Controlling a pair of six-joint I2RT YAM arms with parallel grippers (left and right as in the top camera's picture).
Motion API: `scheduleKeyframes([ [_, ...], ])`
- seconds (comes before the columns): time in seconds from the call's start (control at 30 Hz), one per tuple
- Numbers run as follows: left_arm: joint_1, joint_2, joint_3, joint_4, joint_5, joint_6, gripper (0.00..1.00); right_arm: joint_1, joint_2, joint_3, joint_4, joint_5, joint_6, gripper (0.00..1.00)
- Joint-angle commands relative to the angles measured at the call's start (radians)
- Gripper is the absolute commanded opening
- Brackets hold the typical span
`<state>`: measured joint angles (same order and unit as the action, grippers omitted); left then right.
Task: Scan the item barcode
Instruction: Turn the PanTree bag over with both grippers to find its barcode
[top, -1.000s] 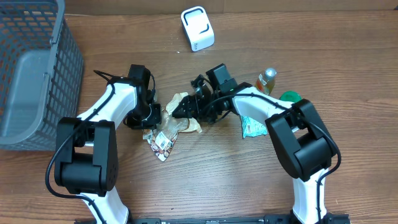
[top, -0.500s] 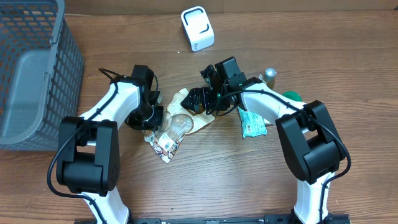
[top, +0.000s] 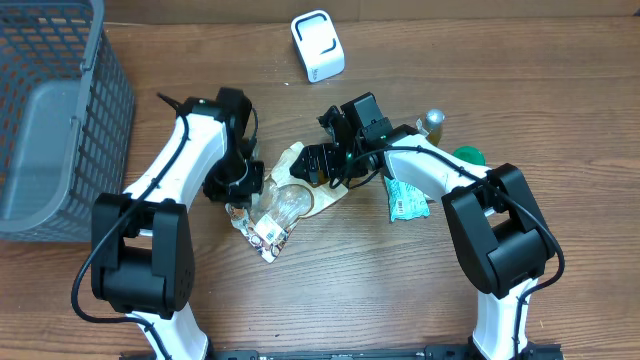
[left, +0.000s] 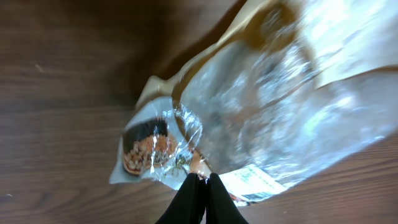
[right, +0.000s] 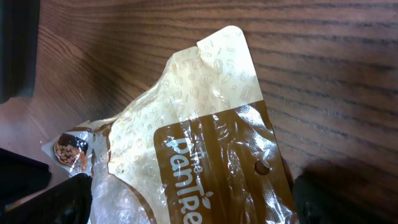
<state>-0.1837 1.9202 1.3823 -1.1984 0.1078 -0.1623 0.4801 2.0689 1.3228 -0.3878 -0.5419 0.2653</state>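
A clear and brown snack bag (top: 285, 200) lies crumpled on the table between the two arms. A white barcode label (left: 256, 185) shows at its lower end, near my left gripper. My left gripper (top: 240, 187) is shut, its black fingertips (left: 200, 182) held above the bag's foil edge. My right gripper (top: 322, 165) stands wide open over the bag's brown top (right: 211, 155). Its fingers (right: 65, 199) stand on either side of the bag without touching it. The white scanner (top: 318, 45) stands at the back of the table.
A grey mesh basket (top: 55, 120) fills the left side. A small bottle (top: 430, 122), a green lid (top: 466, 155) and a green packet (top: 405, 200) lie to the right, close under my right arm.
My right gripper has opened a little wider and shifted slightly to the right. The bag has spread out flatter. My left gripper stays shut and has shifted slightly.
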Motion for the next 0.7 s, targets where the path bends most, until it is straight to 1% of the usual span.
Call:
scheduleKeyframes([
  [0.0, -0.007, -0.018, -0.084, 0.029, -0.018, -0.036, 0.04, 0.006, -0.021, 0.014, -0.012, 0.025, -0.005, 1.00],
  [0.23, -0.007, -0.016, -0.189, 0.158, -0.068, -0.036, 0.04, 0.007, -0.027, 0.015, -0.014, 0.024, -0.005, 1.00],
  [0.4, -0.007, -0.016, -0.198, 0.181, -0.068, -0.032, 0.04, 0.007, -0.105, 0.033, -0.026, 0.019, -0.014, 1.00],
  [0.5, -0.007, -0.016, -0.198, 0.190, -0.068, -0.032, 0.04, 0.007, -0.141, 0.033, -0.025, 0.051, -0.032, 1.00],
  [0.67, -0.007, -0.016, -0.198, 0.206, -0.068, -0.032, 0.04, 0.008, -0.131, 0.025, -0.026, 0.083, -0.032, 1.00],
])
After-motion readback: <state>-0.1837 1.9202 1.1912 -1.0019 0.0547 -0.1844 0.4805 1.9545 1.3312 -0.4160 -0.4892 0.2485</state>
